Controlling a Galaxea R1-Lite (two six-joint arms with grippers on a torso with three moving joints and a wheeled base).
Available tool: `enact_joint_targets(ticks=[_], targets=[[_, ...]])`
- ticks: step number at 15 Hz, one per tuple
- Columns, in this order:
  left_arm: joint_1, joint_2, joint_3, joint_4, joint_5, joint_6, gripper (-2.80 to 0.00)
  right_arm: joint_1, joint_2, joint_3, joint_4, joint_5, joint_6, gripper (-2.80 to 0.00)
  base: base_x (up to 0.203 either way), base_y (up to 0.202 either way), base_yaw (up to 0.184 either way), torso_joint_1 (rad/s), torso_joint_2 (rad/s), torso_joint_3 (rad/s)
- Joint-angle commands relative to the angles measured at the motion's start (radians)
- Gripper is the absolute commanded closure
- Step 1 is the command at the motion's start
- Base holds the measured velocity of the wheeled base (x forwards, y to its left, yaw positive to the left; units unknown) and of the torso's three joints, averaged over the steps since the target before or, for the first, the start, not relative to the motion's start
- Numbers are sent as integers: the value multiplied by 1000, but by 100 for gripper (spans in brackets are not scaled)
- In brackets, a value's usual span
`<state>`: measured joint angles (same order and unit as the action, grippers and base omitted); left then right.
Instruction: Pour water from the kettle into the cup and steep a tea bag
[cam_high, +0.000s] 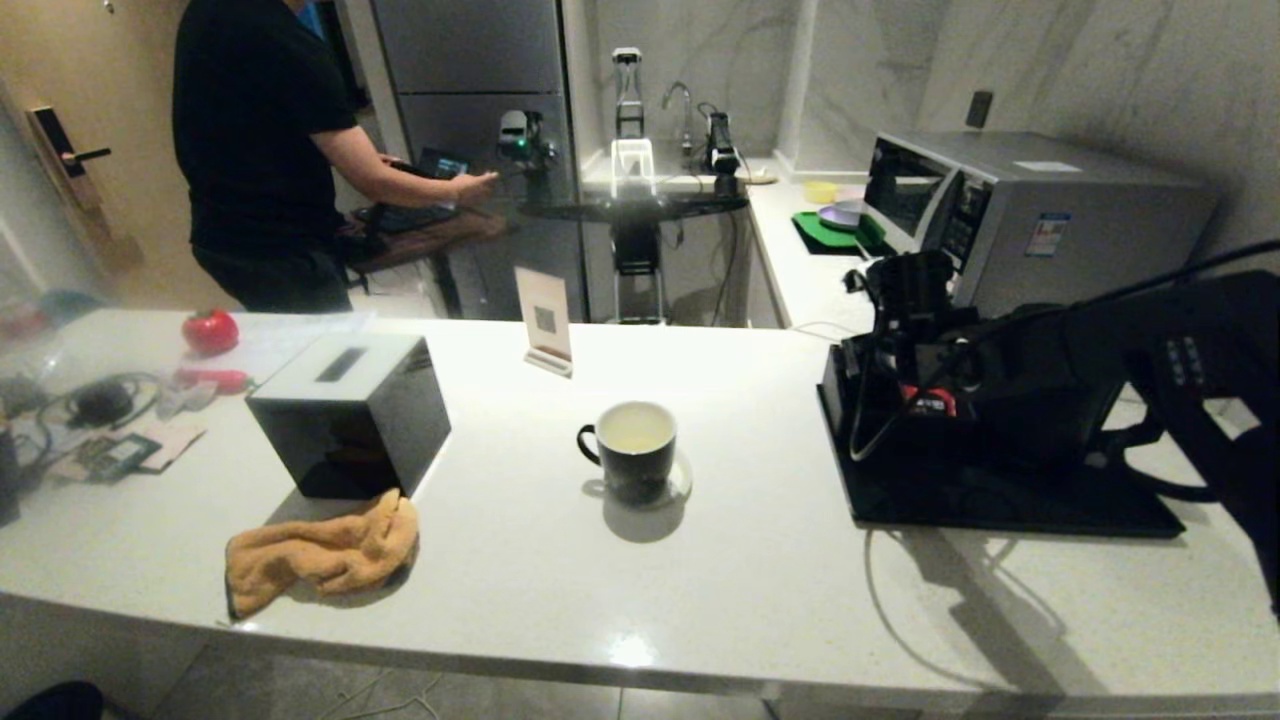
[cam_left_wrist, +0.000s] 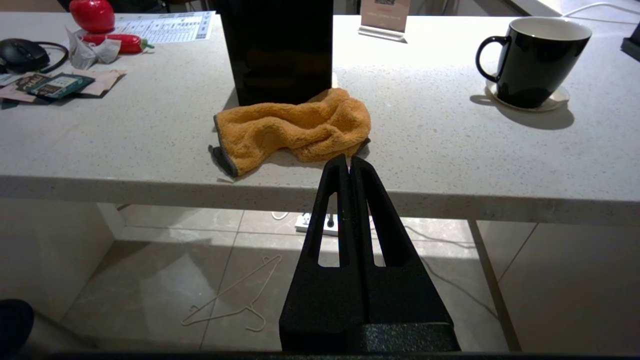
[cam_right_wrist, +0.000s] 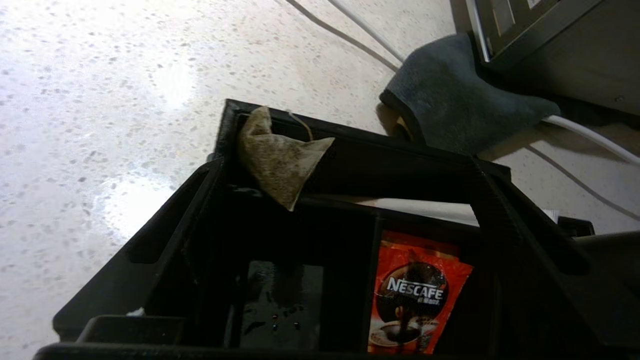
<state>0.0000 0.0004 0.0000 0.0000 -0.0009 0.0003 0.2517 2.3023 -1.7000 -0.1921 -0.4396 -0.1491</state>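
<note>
The cup (cam_high: 635, 452), black outside and white inside, stands on a small coaster mid-counter and holds faintly yellowish water (cam_high: 637, 428). It also shows in the left wrist view as the cup (cam_left_wrist: 532, 60). My right gripper (cam_right_wrist: 350, 165) hangs open over the low black compartment tray (cam_right_wrist: 420, 150), empty. A damp brown tea bag (cam_right_wrist: 277, 152) lies draped on the tray's far corner wall, close by one fingertip. My right arm (cam_high: 1000, 390) covers the tray, and I cannot make out the kettle. My left gripper (cam_left_wrist: 348, 160) is shut and empty, low in front of the counter edge.
A red Nescafe sachet (cam_right_wrist: 417, 295) lies in a tray compartment. A black box (cam_high: 350, 410) and an orange cloth (cam_high: 320, 550) sit left of the cup. A microwave (cam_high: 1030, 210), a grey cloth (cam_right_wrist: 450, 100) and white cables lie behind the tray. A person (cam_high: 260, 150) stands at the back left.
</note>
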Motion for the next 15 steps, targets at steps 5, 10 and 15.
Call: enact_joint_targets(ticks=[5,10,15], targets=[[0,0,0,0,-1,0,0,-3,22,-55,0,6,32,-280,0,0,0,0,0,0],[0,0,0,0,-1,0,0,-6,22,-65,20,36,81,-280,0,0,0,0,0,0],[0,0,0,0,1,0,0,-8,22,-67,42,64,100,-280,0,0,0,0,0,0]])
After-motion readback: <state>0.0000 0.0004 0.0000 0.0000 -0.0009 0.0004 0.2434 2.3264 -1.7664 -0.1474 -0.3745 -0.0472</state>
